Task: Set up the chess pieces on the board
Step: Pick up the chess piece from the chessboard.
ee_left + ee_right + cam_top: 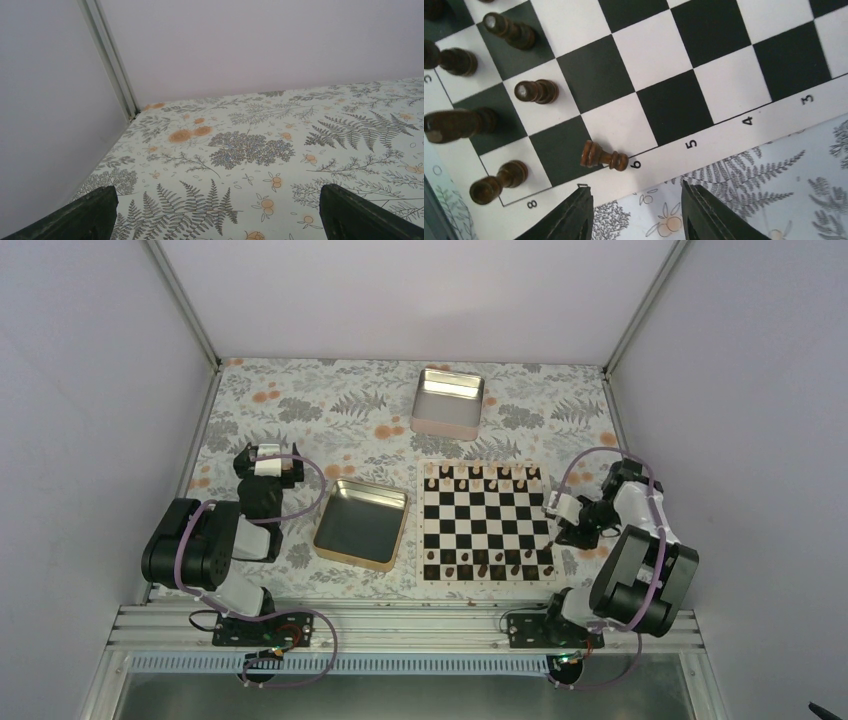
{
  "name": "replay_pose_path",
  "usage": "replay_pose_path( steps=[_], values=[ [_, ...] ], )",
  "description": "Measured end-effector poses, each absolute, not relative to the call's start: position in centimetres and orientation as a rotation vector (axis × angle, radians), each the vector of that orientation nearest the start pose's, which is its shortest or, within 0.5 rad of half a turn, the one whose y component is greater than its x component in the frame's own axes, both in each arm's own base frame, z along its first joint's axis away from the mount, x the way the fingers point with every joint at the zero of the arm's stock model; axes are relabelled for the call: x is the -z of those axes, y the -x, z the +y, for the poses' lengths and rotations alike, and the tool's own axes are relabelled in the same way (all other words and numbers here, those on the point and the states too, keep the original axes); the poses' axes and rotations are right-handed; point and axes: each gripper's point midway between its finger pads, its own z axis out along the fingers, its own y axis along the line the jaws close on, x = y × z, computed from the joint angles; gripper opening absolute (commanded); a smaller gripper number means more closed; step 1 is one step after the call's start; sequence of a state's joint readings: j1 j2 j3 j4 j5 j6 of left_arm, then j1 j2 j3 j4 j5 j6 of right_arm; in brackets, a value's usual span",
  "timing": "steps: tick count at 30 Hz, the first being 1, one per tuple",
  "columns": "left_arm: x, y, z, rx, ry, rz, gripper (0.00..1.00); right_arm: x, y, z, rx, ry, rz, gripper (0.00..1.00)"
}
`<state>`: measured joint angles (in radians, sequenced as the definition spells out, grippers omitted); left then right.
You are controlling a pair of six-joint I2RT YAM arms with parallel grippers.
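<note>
Both gaping, gripping nothing. Just ahead of right gripper point(636, 200), toppled at board point(664, 107) edge: one dark chess piece point(604, 156); further ahead-left, upright ones, possibly pawns. Under left gripper point(220, 220), patterned table point(250, 150).

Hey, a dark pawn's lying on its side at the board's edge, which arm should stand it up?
Right. The right gripper hovers open just off the board beside the fallen pawn; the left gripper, also open, faces only tablecloth, away from the board.
</note>
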<state>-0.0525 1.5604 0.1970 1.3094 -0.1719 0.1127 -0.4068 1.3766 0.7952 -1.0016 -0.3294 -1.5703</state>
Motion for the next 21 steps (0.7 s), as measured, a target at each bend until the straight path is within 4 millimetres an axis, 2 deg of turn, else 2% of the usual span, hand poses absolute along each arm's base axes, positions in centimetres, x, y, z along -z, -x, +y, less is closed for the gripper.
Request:
replay_pose_path(
  steps=[4, 8, 15, 18, 21],
  values=[
    [-13.7, -37.0, 1.0, -0.186, -0.002, 1.627, 1.0, -5.5, -20.9, -3.5, -0.229, 1.724, 2.258, 0.56],
    [-13.7, -37.0, 1.0, -0.186, -0.002, 1.627, 1.0, -5.6, -20.6, -4.5, -0.163, 1.866, 2.122, 0.57],
    [-13.7, -37.0, 1.0, -0.186, -0.002, 1.627, 1.0, -5.1, -20.4, -4.4, -0.128, 1.967, 2.008, 0.52],
    [-13.7, -37.0, 1.0, -0.186, -0.002, 1.627, 1.0, -4.7, -20.4, -3.8, -0.124, 2.008, 1.967, 0.45],
    [-13.7, -37.0, 1.0, -0.186, -0.002, 1.627, 1.0, -4.3, -20.0, -3.1, -0.148, 2.039, 1.942, 0.44]
  ],
)
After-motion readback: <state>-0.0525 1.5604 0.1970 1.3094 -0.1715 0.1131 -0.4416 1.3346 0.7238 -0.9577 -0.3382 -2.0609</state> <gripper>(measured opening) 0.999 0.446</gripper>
